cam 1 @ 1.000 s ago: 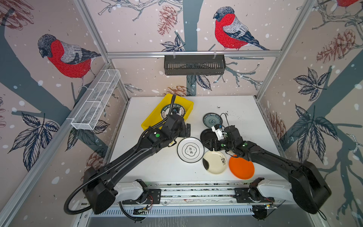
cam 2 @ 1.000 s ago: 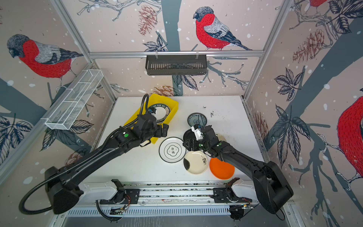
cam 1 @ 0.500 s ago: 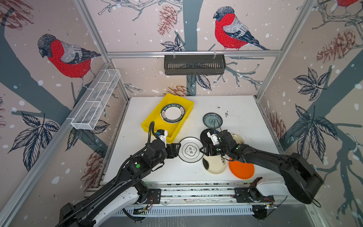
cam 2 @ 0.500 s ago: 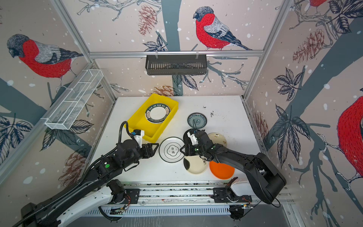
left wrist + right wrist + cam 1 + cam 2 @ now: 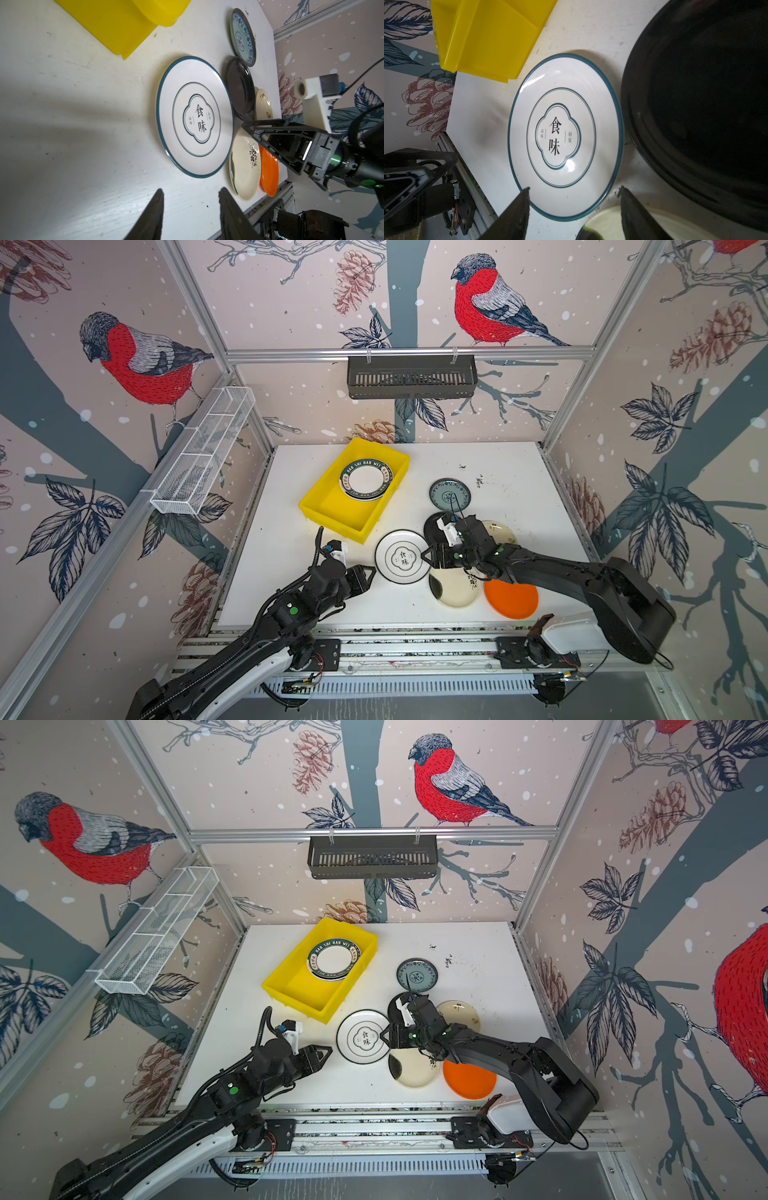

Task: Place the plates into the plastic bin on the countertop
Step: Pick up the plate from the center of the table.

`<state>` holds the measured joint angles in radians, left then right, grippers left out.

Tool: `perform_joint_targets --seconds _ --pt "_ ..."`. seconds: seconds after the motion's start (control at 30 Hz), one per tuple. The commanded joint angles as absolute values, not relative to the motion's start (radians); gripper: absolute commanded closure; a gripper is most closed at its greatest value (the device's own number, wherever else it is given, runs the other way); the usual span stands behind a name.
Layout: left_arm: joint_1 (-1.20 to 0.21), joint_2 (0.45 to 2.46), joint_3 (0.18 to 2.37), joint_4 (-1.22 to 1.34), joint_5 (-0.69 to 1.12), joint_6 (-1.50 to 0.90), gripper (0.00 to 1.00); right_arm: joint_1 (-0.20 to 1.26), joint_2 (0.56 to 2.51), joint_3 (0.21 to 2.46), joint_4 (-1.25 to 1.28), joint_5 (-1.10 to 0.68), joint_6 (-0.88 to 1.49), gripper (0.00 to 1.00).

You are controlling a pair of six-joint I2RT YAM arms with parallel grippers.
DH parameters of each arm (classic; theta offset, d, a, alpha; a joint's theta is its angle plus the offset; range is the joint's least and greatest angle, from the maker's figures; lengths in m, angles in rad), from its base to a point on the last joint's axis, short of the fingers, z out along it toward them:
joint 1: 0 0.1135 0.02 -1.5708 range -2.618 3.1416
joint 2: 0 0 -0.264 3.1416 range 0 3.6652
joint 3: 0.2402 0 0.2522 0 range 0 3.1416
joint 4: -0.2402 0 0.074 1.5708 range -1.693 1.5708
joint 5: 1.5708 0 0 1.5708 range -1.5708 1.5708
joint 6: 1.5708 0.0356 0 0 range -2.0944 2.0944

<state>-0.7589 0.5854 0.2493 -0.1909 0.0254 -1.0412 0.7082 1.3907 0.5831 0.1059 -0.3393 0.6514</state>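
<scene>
Right gripper [image 5: 425,558], jaws apart and empty, hovers by the rim of the green-rimmed white plate [image 5: 402,556] just beside the yellow plastic bin [image 5: 332,521]; its low rim may slip from the closing jaws and strike the black plate [image 5: 241,89].

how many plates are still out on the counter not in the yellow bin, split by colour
white with green rim: 1
black: 1
teal patterned: 1
cream: 2
orange: 1
total: 6
</scene>
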Motion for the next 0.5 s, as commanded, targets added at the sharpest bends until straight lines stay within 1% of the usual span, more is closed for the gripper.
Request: perform_joint_targets --seconds 0.0,0.07,0.17,0.3,0.47 --pt "-0.761 0.613 0.242 -0.118 0.015 -1.086 0.56 0.711 1.389 0.587 0.107 -0.314 0.652 0.31" --pt "-0.759 0.627 0.221 -0.072 0.021 -1.090 0.56 0.711 1.395 0.594 0.094 -0.302 0.652 0.31" --pt "-0.759 0.657 0.195 -0.038 0.018 -1.117 0.60 0.710 1.410 0.607 0.078 -0.302 0.647 0.31" --pt "-0.759 0.701 0.204 -0.033 0.014 -1.101 0.60 0.712 1.409 0.603 0.085 -0.307 0.650 0.31" --pt "-0.753 0.733 0.164 0.060 0.014 -1.126 0.60 0.712 1.417 0.592 0.095 -0.305 0.649 0.31"
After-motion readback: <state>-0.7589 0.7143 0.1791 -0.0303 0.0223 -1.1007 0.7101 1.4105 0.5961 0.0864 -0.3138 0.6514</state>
